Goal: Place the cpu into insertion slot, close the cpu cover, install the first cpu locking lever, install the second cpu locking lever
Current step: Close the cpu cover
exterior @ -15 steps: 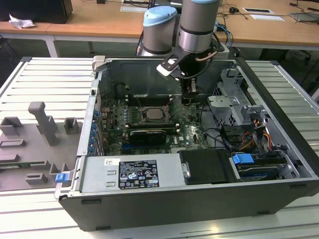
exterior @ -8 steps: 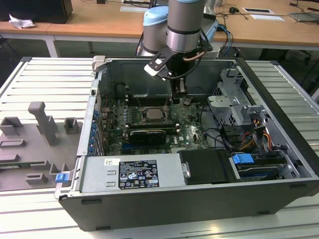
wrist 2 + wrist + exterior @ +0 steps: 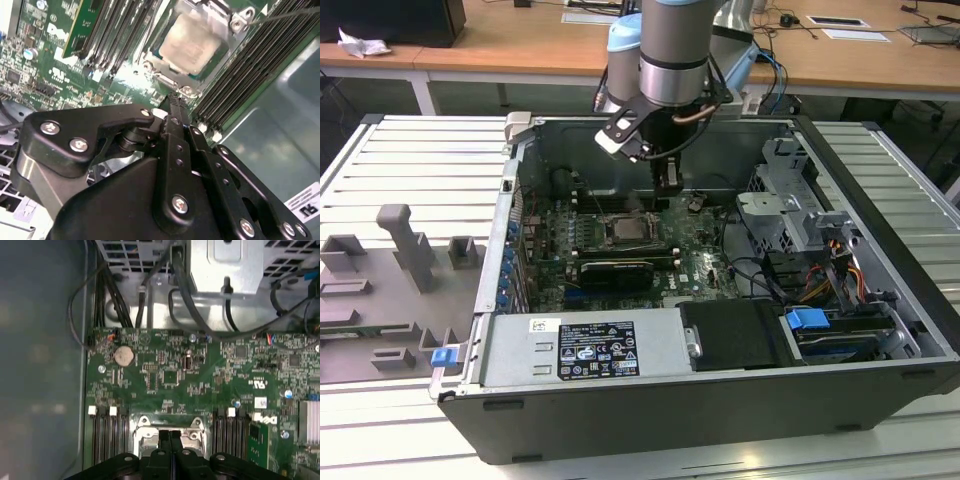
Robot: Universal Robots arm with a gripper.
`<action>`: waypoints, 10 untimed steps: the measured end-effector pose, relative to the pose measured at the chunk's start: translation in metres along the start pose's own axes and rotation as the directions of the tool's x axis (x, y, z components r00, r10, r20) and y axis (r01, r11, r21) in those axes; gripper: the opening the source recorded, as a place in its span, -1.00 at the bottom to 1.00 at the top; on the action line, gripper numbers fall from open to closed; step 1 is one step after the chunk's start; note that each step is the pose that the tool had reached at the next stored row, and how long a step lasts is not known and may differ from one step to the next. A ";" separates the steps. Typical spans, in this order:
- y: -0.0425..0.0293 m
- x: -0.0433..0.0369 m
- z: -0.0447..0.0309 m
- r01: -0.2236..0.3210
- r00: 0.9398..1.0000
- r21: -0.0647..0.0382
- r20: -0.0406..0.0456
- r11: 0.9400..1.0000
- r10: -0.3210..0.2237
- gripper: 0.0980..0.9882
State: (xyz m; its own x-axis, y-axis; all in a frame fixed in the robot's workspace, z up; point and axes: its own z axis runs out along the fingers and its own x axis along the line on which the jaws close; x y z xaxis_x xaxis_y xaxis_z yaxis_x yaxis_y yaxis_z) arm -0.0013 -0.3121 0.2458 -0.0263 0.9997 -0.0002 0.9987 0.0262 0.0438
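1. Pincer (image 3: pixel 174 102) body hogs the foreground in the second wrist view. Its fingers are pinched tight together, with nothing between them that I can see. My guess is that, closed like that, it works as one narrow poker for nudging small metal bits rather than grabbing stuff. Just past its tip sits the cpu (image 3: pixel 192 42), pale top facing up, lying flat in the insertion slot (image 3: pixel 165 80). So the chip looks seated. The cpu cover (image 3: pixel 215 14) seems to lie over one edge of the chip, but I can't tell whether it's latched.

2. First wrist view looks onto the green motherboard (image 3: pixel 200 375). The closed fingertips sit right over the slot's silvery rim, with the black memory slots (image 3: pixel 102 440) flanking it. That puts the tool at the socket, well apart from the coin battery (image 3: pixel 124 356) and the cables (image 3: pixel 185 285).

3. In the exterior view the computer case (image 3: pixel 670 440) lies on its side on the ribbed table (image 3: pixel 410 150). The open face is up, presumably so the arm (image 3: pixel 675 50) can come straight down at the board. The pincer hangs low inside the case, near the socket. Grey fixture blocks (image 3: pixel 405 250) sit at the exterior view's left, well apart from the work.
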 end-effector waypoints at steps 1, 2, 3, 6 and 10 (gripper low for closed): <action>-0.0017 0.0000 0.0001 0.000 1.000 0.000 0.000 1.000 0.000 -0.98; -0.0027 0.0001 0.0002 0.000 1.000 0.000 0.000 1.000 0.000 -0.98; -0.0047 0.0001 0.0004 0.000 1.000 0.000 0.000 1.000 0.000 -0.98; -0.0079 0.0003 0.0012 0.000 1.000 0.000 0.000 1.000 0.000 -0.98; -0.0095 0.0003 0.0057 0.000 1.000 0.001 0.000 1.000 0.000 -0.98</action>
State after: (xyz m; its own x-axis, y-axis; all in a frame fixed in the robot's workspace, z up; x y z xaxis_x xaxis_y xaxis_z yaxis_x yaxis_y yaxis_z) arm -0.0105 -0.3121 0.2397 -0.0267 0.9996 -0.0002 0.9987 0.0267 0.0433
